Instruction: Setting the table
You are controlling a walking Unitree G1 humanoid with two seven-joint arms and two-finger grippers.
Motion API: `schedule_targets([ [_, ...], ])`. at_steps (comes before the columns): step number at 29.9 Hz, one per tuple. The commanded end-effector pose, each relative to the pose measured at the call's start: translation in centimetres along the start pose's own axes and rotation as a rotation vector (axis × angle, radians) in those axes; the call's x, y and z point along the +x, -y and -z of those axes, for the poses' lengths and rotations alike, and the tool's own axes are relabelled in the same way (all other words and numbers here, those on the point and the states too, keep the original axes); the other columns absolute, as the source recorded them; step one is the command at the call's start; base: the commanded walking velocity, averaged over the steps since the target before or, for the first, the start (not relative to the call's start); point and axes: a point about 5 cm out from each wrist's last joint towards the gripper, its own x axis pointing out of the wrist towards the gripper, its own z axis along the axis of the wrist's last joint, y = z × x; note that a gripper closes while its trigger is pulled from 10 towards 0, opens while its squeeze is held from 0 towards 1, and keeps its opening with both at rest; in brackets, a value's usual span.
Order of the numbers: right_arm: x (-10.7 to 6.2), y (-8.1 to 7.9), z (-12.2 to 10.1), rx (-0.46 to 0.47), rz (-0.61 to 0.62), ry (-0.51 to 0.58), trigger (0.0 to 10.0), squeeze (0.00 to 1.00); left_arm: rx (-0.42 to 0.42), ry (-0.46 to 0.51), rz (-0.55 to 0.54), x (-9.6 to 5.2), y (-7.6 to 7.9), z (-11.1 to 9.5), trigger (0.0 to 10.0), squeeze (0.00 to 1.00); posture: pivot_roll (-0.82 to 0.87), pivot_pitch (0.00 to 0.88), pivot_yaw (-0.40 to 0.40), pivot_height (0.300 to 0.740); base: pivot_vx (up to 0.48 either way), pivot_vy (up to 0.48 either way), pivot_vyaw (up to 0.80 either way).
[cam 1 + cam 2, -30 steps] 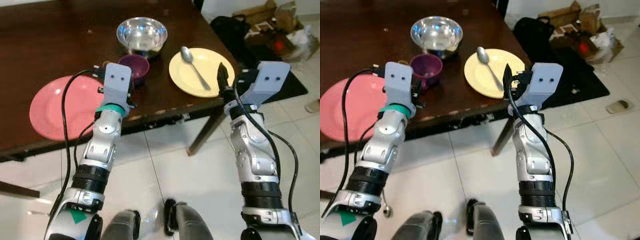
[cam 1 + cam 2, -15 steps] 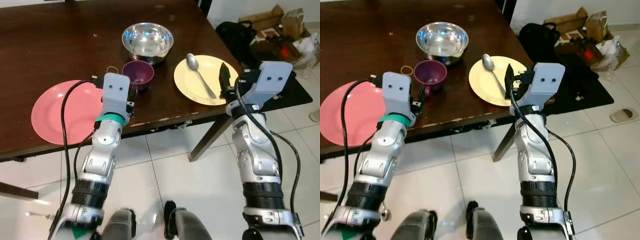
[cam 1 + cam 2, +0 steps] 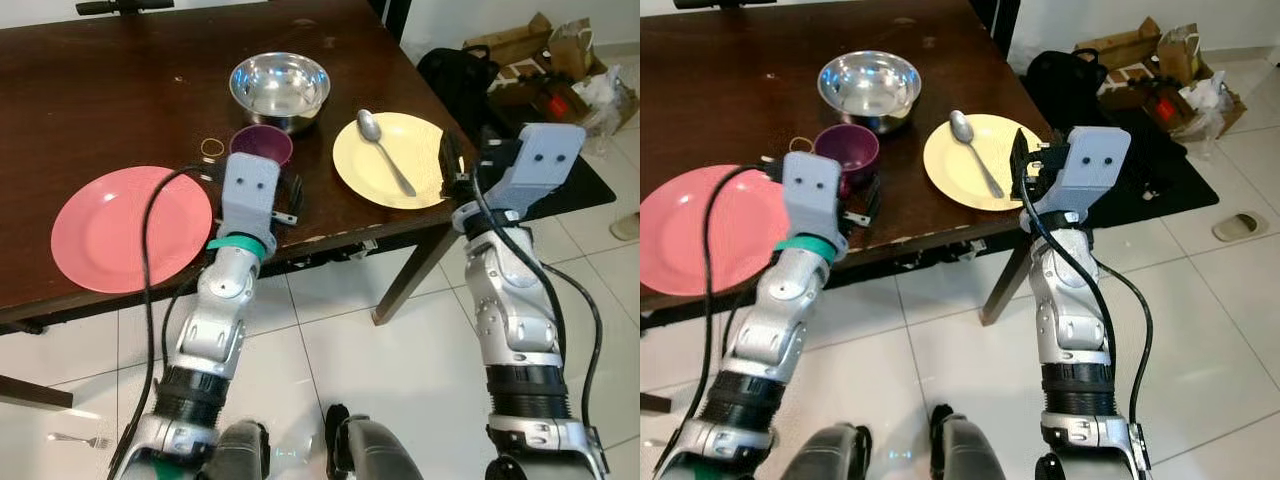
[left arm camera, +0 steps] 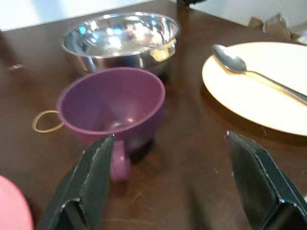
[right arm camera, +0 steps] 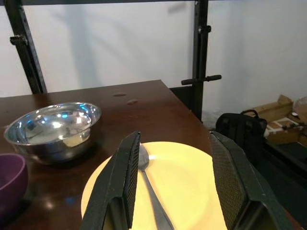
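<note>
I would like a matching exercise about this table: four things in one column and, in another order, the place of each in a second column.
Things:
1. spoon
2. purple cup
3. steel bowl
4. rubber band

Places:
A. farthest from the table's near edge
B. lying on the yellow plate
C. flat on the wood, beside the cup
D. just ahead of the open left end effector

Pairs: 1-B, 2-D, 3-A, 4-C
</note>
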Motion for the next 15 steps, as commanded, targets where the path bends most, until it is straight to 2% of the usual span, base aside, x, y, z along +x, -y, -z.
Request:
schedule_targets([
  [1, -0.2, 0.3, 0.4, -0.008, 0.011, -0.021, 10.0, 0.0, -0.012, -0.04, -0.014, 0.2, -0.1, 0.9, 10.0, 0.0, 0.09, 0.116, 0.013, 0.74, 0.0, 0.0, 0.0],
  [9, -0.3, 0.2, 0.5, -0.008, 0.007, -0.027, 10.0, 0.0, 0.001, -0.068, -0.091, 1.4, -1.9, 1.1, 10.0, 0.0, 0.08, 0.121, 0.01, 0.74, 0.0, 0.0, 0.0],
  [15, -0.2, 0.1, 0.5, -0.008, 0.001, -0.028, 10.0, 0.0, -0.005, -0.084, -0.105, 1.9, -2.3, 1.6, 10.0, 0.0, 0.08, 0.124, 0.007, 0.74, 0.0, 0.0, 0.0],
])
